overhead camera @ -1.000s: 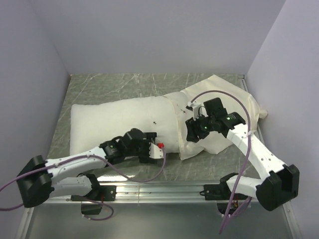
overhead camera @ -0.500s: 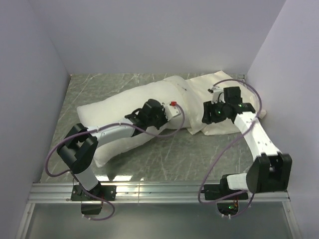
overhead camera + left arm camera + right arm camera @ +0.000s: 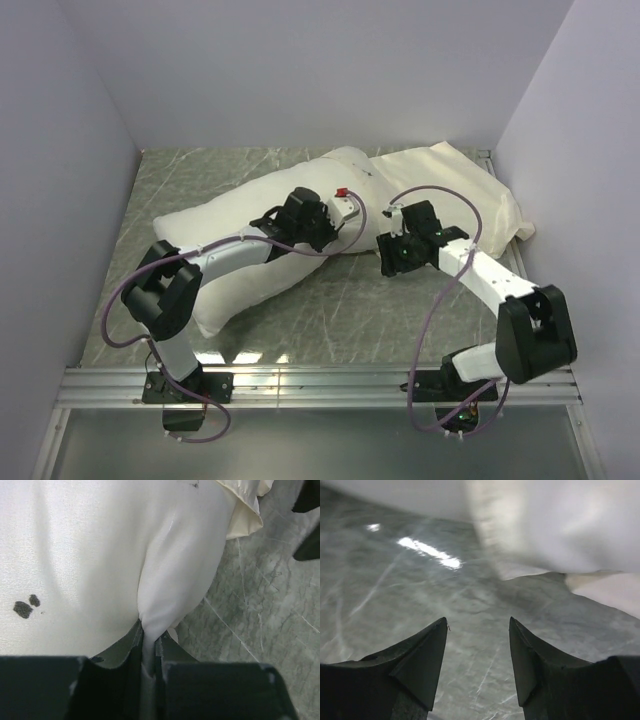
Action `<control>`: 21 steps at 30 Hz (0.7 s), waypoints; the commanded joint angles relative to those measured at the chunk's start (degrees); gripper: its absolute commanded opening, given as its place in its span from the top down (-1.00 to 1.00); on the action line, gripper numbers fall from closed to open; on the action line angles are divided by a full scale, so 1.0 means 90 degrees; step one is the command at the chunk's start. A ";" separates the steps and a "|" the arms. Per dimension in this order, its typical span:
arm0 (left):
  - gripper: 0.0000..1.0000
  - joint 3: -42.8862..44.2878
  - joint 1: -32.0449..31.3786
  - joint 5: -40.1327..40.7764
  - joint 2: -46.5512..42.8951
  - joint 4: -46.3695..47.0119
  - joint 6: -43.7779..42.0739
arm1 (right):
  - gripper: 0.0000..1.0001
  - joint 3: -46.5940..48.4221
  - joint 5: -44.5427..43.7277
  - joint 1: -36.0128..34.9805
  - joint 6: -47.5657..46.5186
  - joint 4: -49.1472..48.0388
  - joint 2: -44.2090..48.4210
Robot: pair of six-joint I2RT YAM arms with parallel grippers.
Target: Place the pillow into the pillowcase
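left claw just went from wide open to clenched. It now pinches a thin ridge of the plump bright white rectangular stuffed pillow, and the fabric is drawn into a fold running straight ahead of its tips. A second ago it sat released at the pillow's near edge. Since then the arm has swung out and taken a new bite near the pillow's leading end.

The pillow moved too. It was lying square across the grey-green marbled tabletop. Now it is slewed, with the leading end up against the thin cream, slightly shiny pillowcase. Seen from the left claw, the pillow body is ahead and to its left, the pillowcase hem is ahead and to its right, and bare table is directly right.

right claw is released and empty, fingers spread over bare table. White and cream cloth sits just ahead of its tips, not touching. A second ago it was over the mouth end of the pillowcase; it has since come down close to the hem (but nothing holds the opening now).

My read: this is a fresh grip for a push stroke. Most of the pillow is still outside the case, left of and behind the left claw. The case looks puffed, but I can't tell how much is inside. The next stroke probably needs the right claw back on the hem, otherwise the push just shoves the sack along. A thin pinch on slick fabric could also slip.
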State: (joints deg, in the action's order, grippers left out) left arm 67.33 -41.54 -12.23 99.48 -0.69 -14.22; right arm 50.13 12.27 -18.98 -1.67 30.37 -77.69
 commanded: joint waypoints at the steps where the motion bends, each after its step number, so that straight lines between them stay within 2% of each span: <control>1: 0.71 0.0195 0.0055 -0.0340 0.0001 -0.0148 0.0281 | -0.17 0.0348 -0.1069 0.0019 0.0507 -0.0513 -0.0214; 7: 0.71 0.0234 0.0133 -0.0438 -0.0009 -0.0138 0.0388 | -0.08 0.0387 -0.1159 -0.0010 0.0820 -0.1049 -0.0576; 11: 0.71 0.0331 0.0221 -0.0516 0.0069 -0.0216 0.0515 | -0.04 0.0494 -0.0808 -0.0029 0.1035 -0.1226 -0.0888; 13: 0.72 0.0370 0.0289 -0.0555 0.0089 -0.0226 0.0583 | 0.15 0.0543 -0.0681 -0.0020 0.1055 -0.1255 -0.1084; 15: 0.77 0.0400 0.0338 -0.0575 0.0099 -0.0236 0.0642 | 0.51 0.0543 -0.0661 -0.0020 0.1045 -0.1323 -0.1114; 16: 0.80 0.0409 0.0357 -0.0594 0.0108 -0.0236 0.0671 | 0.82 0.0553 -0.0583 -0.0020 0.1045 -0.1304 -0.1075; 17: 0.84 0.0409 0.0387 -0.0633 0.0099 -0.0236 0.0691 | 0.98 0.0573 -0.0447 -0.0039 0.1055 -0.1285 -0.0997; 19: 0.98 0.0400 0.0426 -0.0760 0.0070 -0.0168 0.0798 | 1.00 0.0602 0.0304 -0.0136 0.1123 -0.1285 -0.0569; 21: 0.99 0.0370 0.0445 -0.0896 -0.0018 -0.0100 0.0944 | 1.00 0.0641 0.1025 -0.0544 0.1191 -0.1372 0.0054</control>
State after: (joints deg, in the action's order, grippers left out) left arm 68.79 -38.37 -17.32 100.03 -1.96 -8.91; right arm 52.95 11.38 -19.70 7.81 21.04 -85.65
